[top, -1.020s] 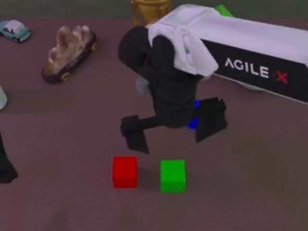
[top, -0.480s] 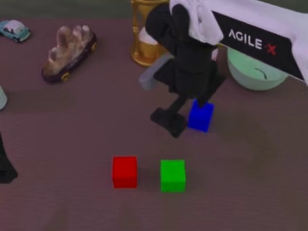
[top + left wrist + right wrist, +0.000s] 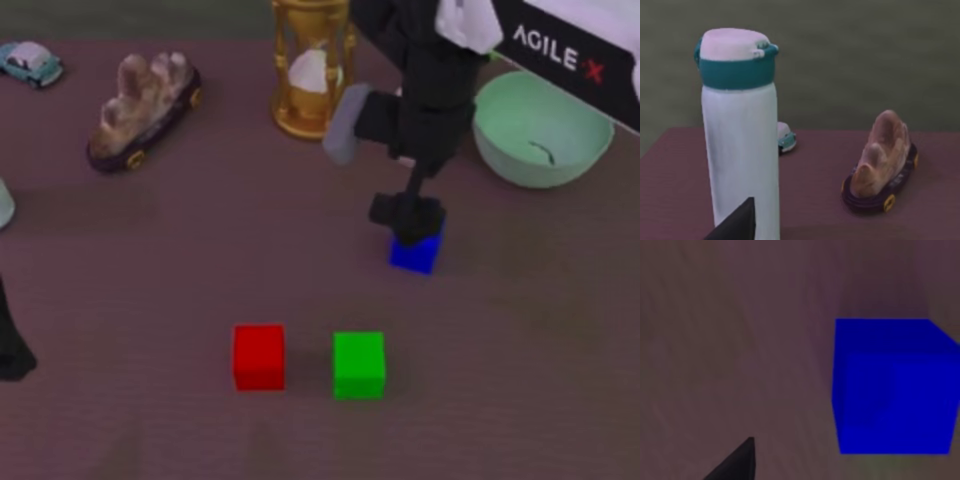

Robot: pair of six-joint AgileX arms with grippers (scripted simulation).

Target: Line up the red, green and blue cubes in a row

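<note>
The red cube [image 3: 259,356] and the green cube [image 3: 359,365] lie side by side near the front of the table, with a small gap between them. Farther back and to the right rests the blue cube [image 3: 415,252]. My right gripper [image 3: 408,216] hangs straight over its far edge, open and holding nothing. In the right wrist view the blue cube [image 3: 892,390] lies on the table to one side of the single visible fingertip [image 3: 737,462], not touching it. My left gripper [image 3: 10,350] is parked at the table's left edge.
A golden hourglass [image 3: 312,70] and a pale green bowl [image 3: 500,140] stand at the back, either side of the right arm. A bread loaf on a purple wheeled base [image 3: 145,110] and a toy car [image 3: 30,62] are back left. A white bottle with a teal lid [image 3: 740,150] stands by the left gripper.
The right arm has swung back and to the right, and its gripper has come down from over the middle onto the blue cube's spot. The cubes have stayed in place.
</note>
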